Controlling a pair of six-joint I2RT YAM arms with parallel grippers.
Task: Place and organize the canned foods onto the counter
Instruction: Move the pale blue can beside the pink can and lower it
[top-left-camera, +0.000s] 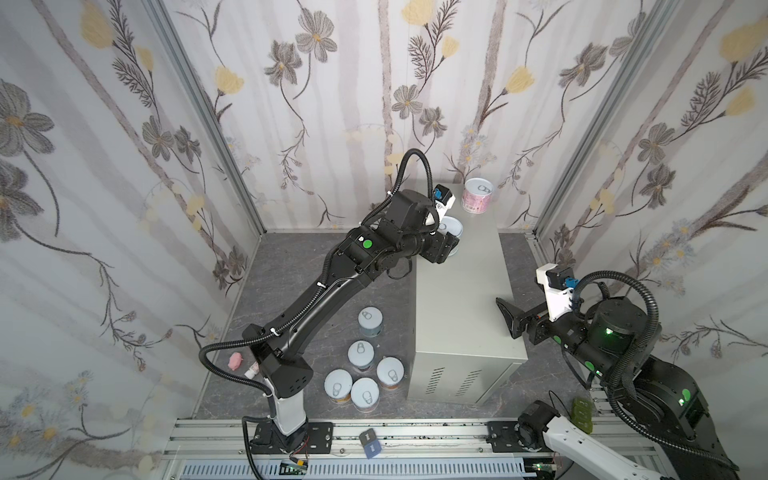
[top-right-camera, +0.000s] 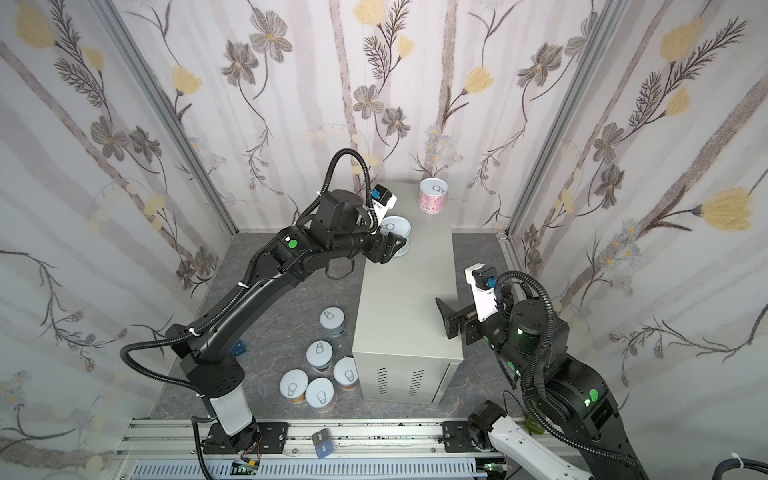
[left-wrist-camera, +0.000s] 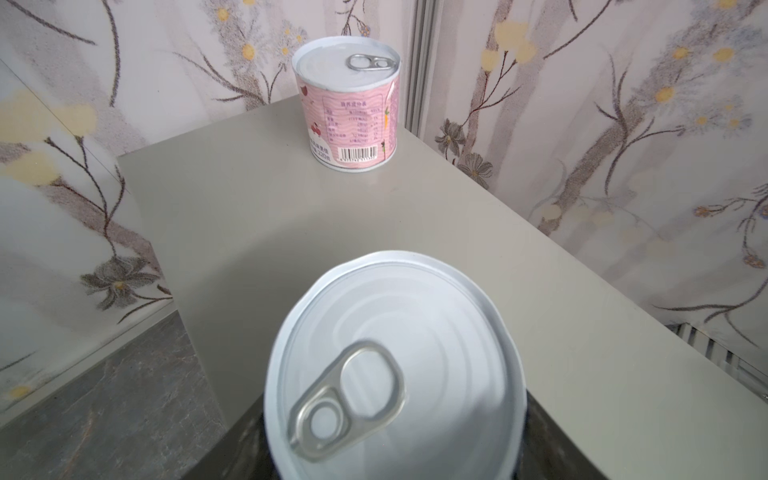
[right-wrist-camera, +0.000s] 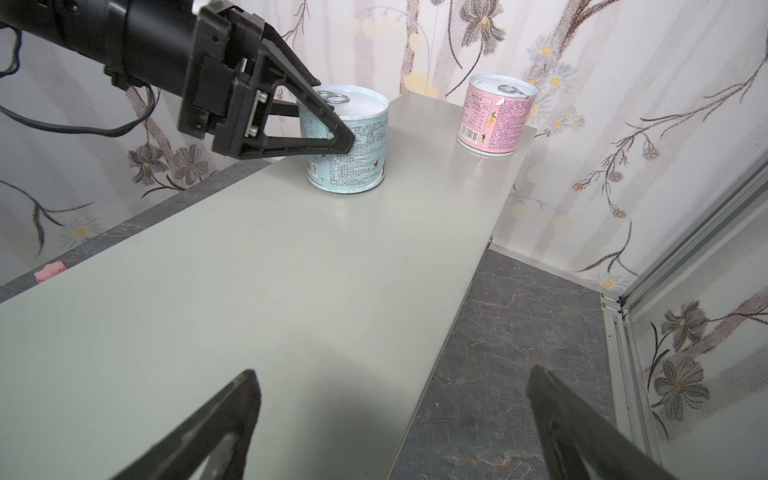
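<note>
Can with light-blue label (right-wrist-camera: 361, 158): upright, axis vertical, pull-tab lid up, standing on desk (top-left-camera: 457, 299), far-left part, apart from pink can (top-left-camera: 478, 195) at far-right corner. Left claw (right-wrist-camera: 328, 124) clamped on its sides, reaching in from left, fingers roughly level. Right claw (right-wrist-camera: 392, 372) wide open, empty, at desk's right edge.

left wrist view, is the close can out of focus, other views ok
Left wrist view: the light-blue can looms soft, the pink can is sharp. Right wrist view: fingers of the right gripper dark, blurred. Both top views: wide-angle, wall posts splay.
</note>
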